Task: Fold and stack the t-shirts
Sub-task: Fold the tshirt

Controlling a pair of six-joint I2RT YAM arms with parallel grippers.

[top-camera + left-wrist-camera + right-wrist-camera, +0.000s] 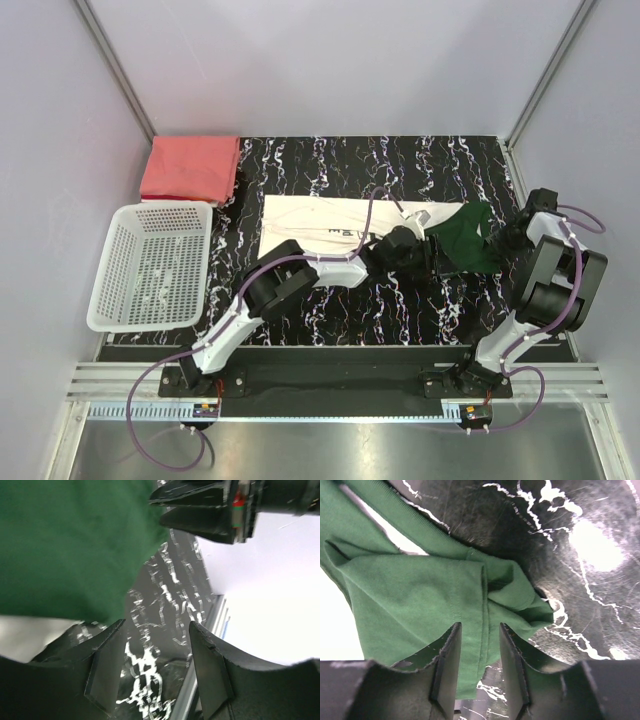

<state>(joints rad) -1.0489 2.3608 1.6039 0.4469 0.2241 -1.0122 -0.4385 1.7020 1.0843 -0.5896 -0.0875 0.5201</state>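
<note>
The cream-white t-shirt point(320, 225) lies spread in the middle of the table, and its dark green sleeve point(465, 240) is bunched at its right end. The folded salmon-red t-shirt point(190, 168) lies at the back left corner. My left gripper point(432, 255) is open at the near left edge of the green sleeve. In the left wrist view the gripper point(156, 630) holds nothing and the green cloth point(65, 545) lies beside it. My right gripper point(505, 240) is open at the sleeve's right. In the right wrist view the gripper point(480, 630) straddles the green sleeve hem point(420, 595) with its jaws apart.
A white plastic mesh basket point(150, 265) stands at the left edge of the black marbled table point(400, 300). Grey walls enclose the back and both sides. The right arm's gripper point(210, 510) shows close ahead in the left wrist view.
</note>
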